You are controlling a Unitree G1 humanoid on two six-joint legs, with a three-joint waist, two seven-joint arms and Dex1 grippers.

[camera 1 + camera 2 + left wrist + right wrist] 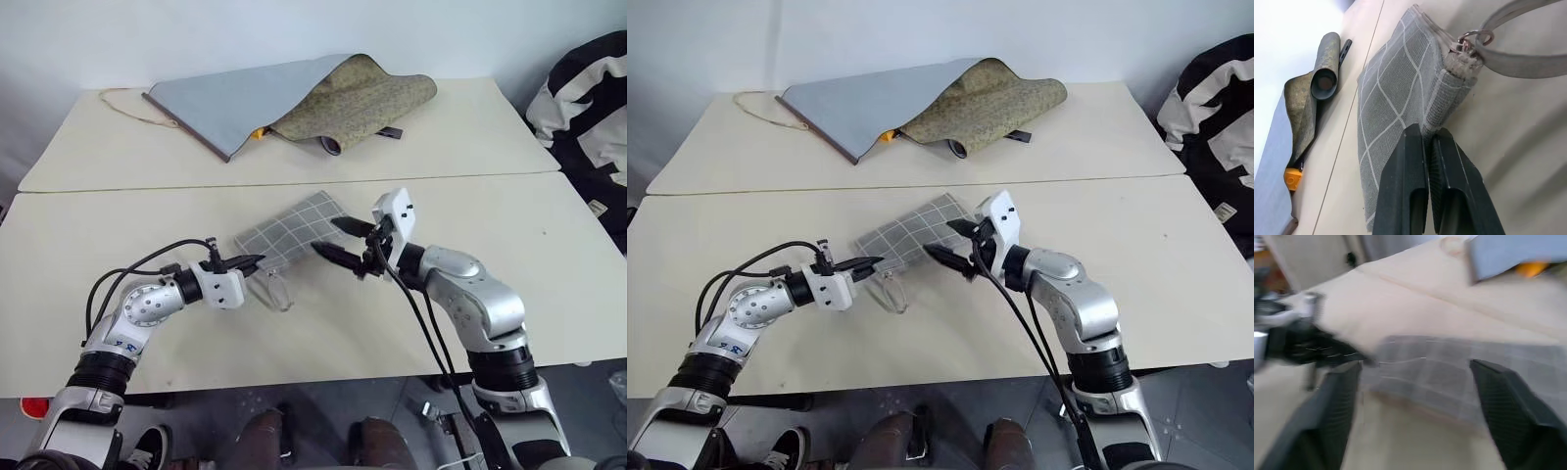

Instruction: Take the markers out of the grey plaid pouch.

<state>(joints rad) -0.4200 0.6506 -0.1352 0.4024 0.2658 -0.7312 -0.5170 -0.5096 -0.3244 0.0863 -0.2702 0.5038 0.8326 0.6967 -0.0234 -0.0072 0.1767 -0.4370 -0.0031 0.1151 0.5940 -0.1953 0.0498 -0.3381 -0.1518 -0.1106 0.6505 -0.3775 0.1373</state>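
So the pouch [292, 233] is held with its near edge raised in the middle of the near surface [147, 333], sitting at a diagonal with one end pointing toward the far side and the other toward the robot's left. Grey fabric, white grid lines, pretty easy to spot. Its loop [277, 291] trails off the near corner onto the surface, hooked on by a little metal ring [1472, 38] that you can see in the left wrist view.

The left hand [257, 260] comes in low from the left and has its two black fingers [1400, 196] pinched together on the near edge of the pouch; in the wrist view the fabric is squeezed right between them. So that one's clamped on the pouch.

The right hand [338, 241] is at the other side of the pouch, near its right edge, pointing across toward the left hand. Its fingers [1511, 416] are spread wide with nothing between them, and the pouch is visible through the gap. It's close to the fabric but I can't tell if it touches.

Can't see any markers.

On the far surface [470, 127] there's a big folded cloth [284, 103], grey-blue on one side and olive patterned on the other, with something orange [259, 132] peeking out from under the fold. It's well apart from the pouch.
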